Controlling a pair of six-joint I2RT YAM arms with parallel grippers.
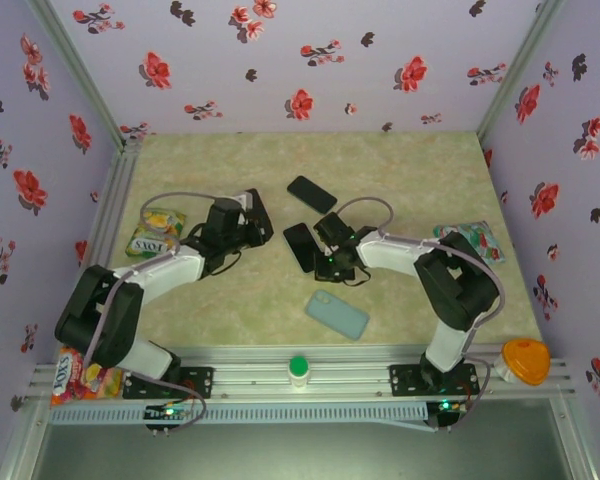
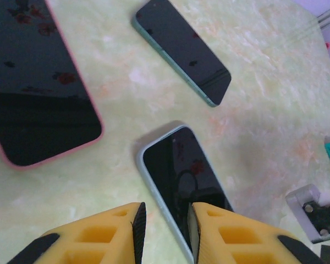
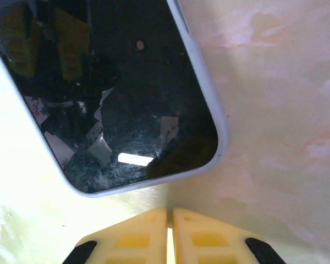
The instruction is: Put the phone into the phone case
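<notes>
Flowered lilac walls box in a pale green, marble-patterned desk [image 1: 410,170], where the job of casing a phone looks to be at the lining-up stage, with nothing lifted yet. At far left lies a crinkly yellow snack packet [image 1: 155,232]. The left gripper [image 2: 162,231], with yellow honeycomb fingers slightly parted, hovers short of the pale-rimmed phone [image 2: 181,176], which lies flat with its glossy black glass up at mid-desk. Beside it are a pink-rimmed phone [image 2: 38,93] and, farther off, a slim green-edged phone [image 2: 184,49], both slabs with rounded corners. The right gripper [image 3: 169,215], fingers pressed together, sits low just off a rounded corner of the same pale-rimmed handset. Whether it touches cannot be told. The matte teal phone case [image 1: 337,314], a soft-looking rounded rectangle, lies flat nearer the front rail, well apart from the phone. By my reading, the next move calls for getting a thin, slick slab off a smooth surface. One gripper has to work under or clamp an edge while the other steadies the phone, and it must then be carried to the case and pressed in squarely.
</notes>
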